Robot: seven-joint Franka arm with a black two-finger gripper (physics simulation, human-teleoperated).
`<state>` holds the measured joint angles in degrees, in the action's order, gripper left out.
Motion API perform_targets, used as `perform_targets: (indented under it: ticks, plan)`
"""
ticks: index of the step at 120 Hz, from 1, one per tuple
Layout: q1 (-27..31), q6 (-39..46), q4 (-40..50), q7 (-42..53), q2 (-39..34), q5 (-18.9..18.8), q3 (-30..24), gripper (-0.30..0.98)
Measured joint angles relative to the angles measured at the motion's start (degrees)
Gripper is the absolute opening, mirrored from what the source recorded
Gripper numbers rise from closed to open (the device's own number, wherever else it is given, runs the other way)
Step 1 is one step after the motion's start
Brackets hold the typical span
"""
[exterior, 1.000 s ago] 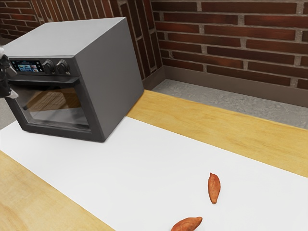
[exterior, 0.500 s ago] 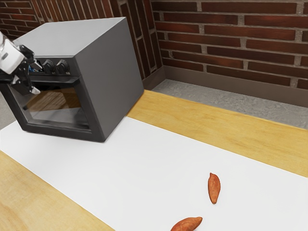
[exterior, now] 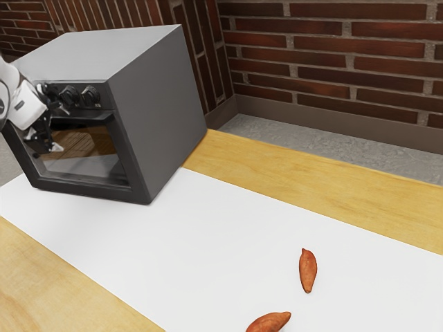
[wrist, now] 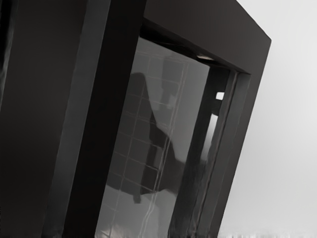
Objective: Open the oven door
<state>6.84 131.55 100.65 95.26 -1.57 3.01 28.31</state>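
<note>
The pincer point(exterior: 59, 128), spread apart, has moved farther toward the exterior view's right across the front of the oven point(exterior: 159, 117) to the door handle point(exterior: 90, 119), so gripping looks near, though the oven door point(exterior: 86, 192) remains closed.

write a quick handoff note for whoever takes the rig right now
Gripper: open, fingers apart, at the oven's front by the door handle; no grip on it.
Oven: on the white mat, its door shut.
Also on the mat: two sweet potatoes, clear of the oven.
Done: hand brought to the door.
Left: get hold of the handle and open the door.
</note>
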Motion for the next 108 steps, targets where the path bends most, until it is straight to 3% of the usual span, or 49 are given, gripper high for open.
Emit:
perform_targets:
  ticks: [13, 24, 42, 45, 49, 55, 60, 67, 73, 81, 95, 108]
  plan:
    - [0.2, 1.2, 2.0, 0.3, -1.2, -0.7, -0.2, 0.69]
    - [1.6, 4.0, 12.7, 0.0, -10.5, -4.5, -2.1, 0.68]
    - [3.0, 6.5, 44.9, -3.0, -41.7, -18.6, -6.6, 0.64]
    - [3.4, 4.2, 46.4, -3.7, -49.8, -20.1, -8.6, 0.65]
    - [3.6, -0.1, 39.7, -4.8, -56.5, -20.3, -11.5, 0.66]
    - [3.8, -9.3, 11.5, -8.5, -46.4, -15.4, -15.2, 0.66]
    - [3.8, -18.5, -12.0, -13.5, -28.6, -12.7, -20.7, 0.67]
    - [3.7, -28.7, -27.1, -20.8, -10.8, -10.2, -27.3, 0.67]
    - [3.4, -34.9, -31.5, -26.8, -2.9, -8.8, -30.7, 0.67]
    - [1.6, -40.2, -28.9, -34.0, 2.4, -7.5, -32.7, 0.68]
    - [-0.9, -44.6, -25.8, -43.1, 5.4, -5.7, -33.5, 0.68]
    - [2.6, -46.9, -25.5, -50.0, 5.9, -4.4, -33.4, 0.68]
